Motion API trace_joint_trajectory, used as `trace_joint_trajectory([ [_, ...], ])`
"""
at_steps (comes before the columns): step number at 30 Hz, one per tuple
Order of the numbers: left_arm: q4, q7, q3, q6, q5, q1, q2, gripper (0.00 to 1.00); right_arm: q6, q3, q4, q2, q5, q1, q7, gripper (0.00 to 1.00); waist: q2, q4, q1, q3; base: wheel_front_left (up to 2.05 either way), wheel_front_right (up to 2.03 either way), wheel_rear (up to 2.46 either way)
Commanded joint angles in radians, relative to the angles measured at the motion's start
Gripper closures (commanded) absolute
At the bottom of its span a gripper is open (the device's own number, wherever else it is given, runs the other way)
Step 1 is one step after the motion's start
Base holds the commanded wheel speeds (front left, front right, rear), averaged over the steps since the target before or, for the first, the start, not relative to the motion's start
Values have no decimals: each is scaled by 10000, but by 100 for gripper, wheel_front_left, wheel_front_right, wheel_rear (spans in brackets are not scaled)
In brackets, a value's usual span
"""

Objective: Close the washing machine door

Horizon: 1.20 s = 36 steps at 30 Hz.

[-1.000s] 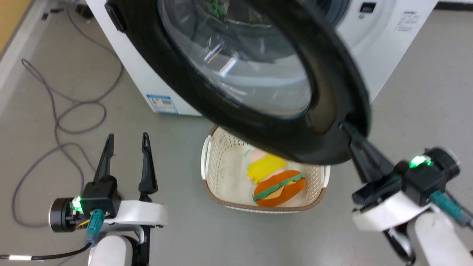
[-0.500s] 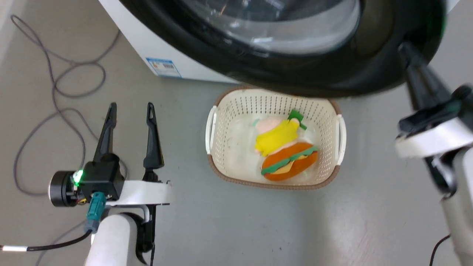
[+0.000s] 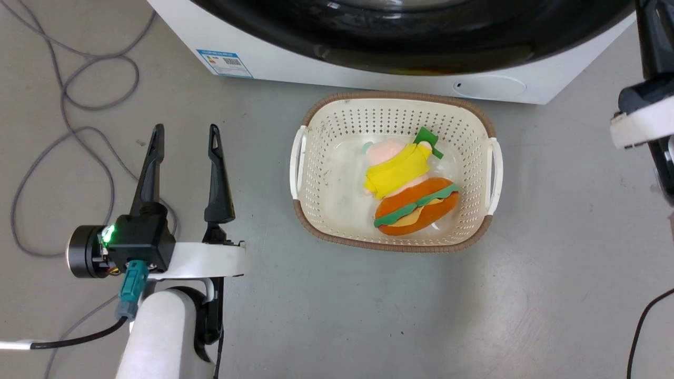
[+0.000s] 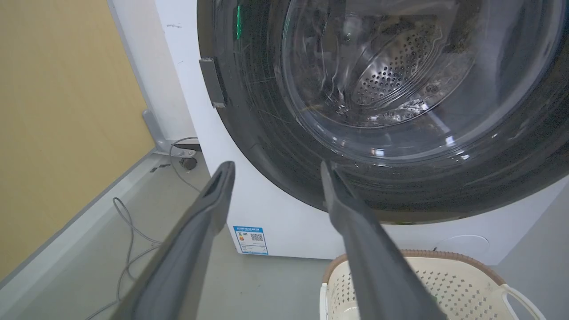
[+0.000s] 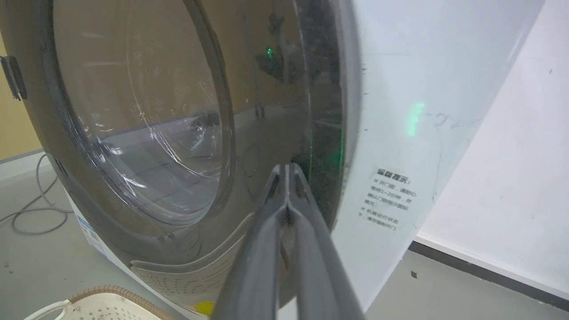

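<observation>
At the far left of the head view a grey cable (image 3: 63, 105) loops over the floor, its ends cut off by the frame edge. Beside it the left gripper (image 3: 185, 131) hangs over bare floor, its two fingers spread wide with nothing between them.

The washing machine (image 3: 368, 79) runs along the top of that view. Just the lowest strip of its white front is in frame, with a blue label (image 3: 224, 59) near its left corner, the print too small to read. In the left wrist view the washing machine door (image 4: 266, 146) lies against the machine's front, and its black ring covers most of the width. The steel drum (image 4: 391, 71) shows dimly through the bulging glass (reflections smear much of it). The door's top and right side run out of that frame, and whether it is latched cannot be told.

On the floor just in front of the machine, well apart from the left gripper, stands a cream basket (image 3: 297, 158). Inside, a burger plush lies partly over a plush in a yellow shirt (image 3: 397, 168), hiding its lower edge.

In the right wrist view the right gripper (image 5: 286, 166) has its fingers pressed together with nothing between them. The tips sit at the door's dark rim near its right edge, though actual contact cannot be made out. To the right, a sticker (image 5: 391, 202) on the white front carries print too blurred to read. In the head view this gripper's fingertips are cut off at the upper right corner.
</observation>
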Motion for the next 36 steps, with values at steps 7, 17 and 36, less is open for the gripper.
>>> trace_joint_trajectory([
  [7,-35,-53,0,26,-66,-233,-12,0,-17,-265,898,20,-356,-811,-44,100,0,34,-1,210,0,0,0],
  [17,-3,-53,71,104,-137,-213,-15,0,-17,-964,825,363,-853,-609,-44,100,0,-87,-1,134,0,0,0],
  [36,1080,-53,501,48,203,1175,43,0,-17,-1834,-1624,1877,-1395,3052,-44,49,0,-1265,-1,-2712,0,0,0],
])
